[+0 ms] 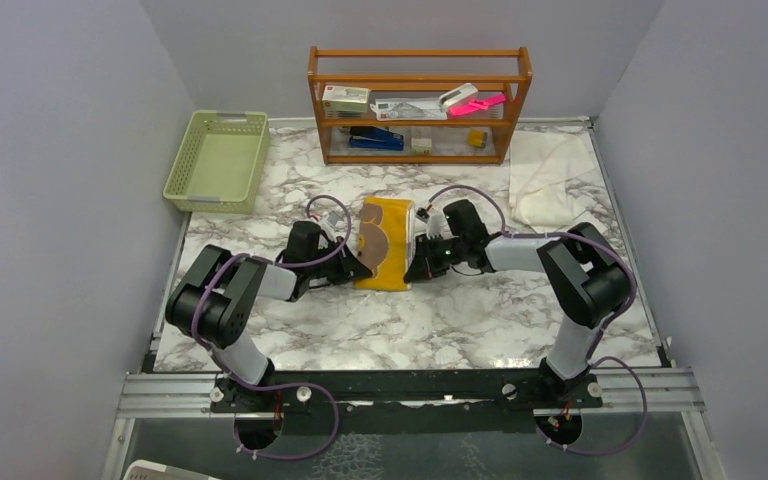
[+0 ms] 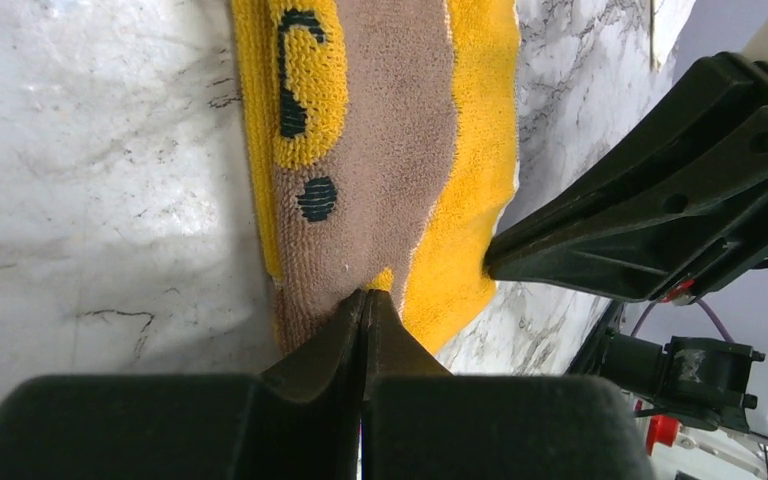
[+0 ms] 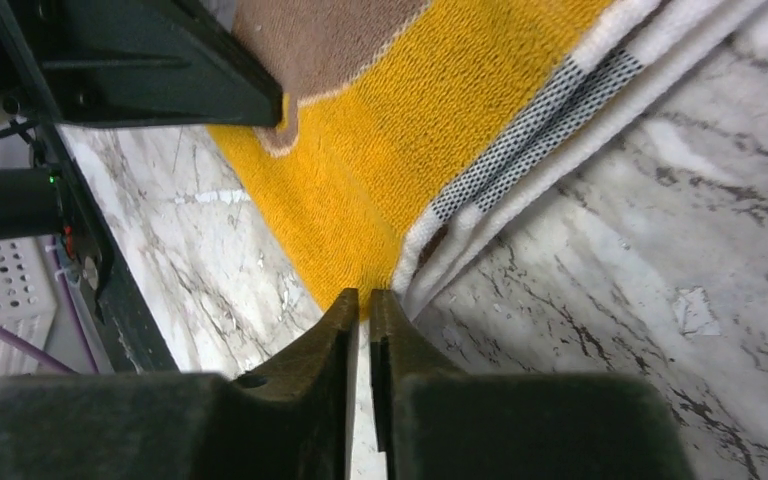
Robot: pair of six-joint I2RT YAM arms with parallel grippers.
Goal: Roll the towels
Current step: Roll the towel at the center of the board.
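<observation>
The mustard-yellow towel (image 1: pixel 388 250) lies on the surface (image 1: pixel 460 320) in front of the wooden rack (image 1: pixel 420 105). The left end effector (image 2: pixel 365 295) is clamped on its brown-patched edge. The right end effector (image 3: pixel 363 295) shows a narrow slit at the striped edge, grip unclear. If that side slips, the roll may skew.

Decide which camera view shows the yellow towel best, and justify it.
Top external: nearly the whole yellow towel shows, shape and position. Left wrist shows only its brown patch end close up; right wrist only a yellow corner with striped edging.
</observation>
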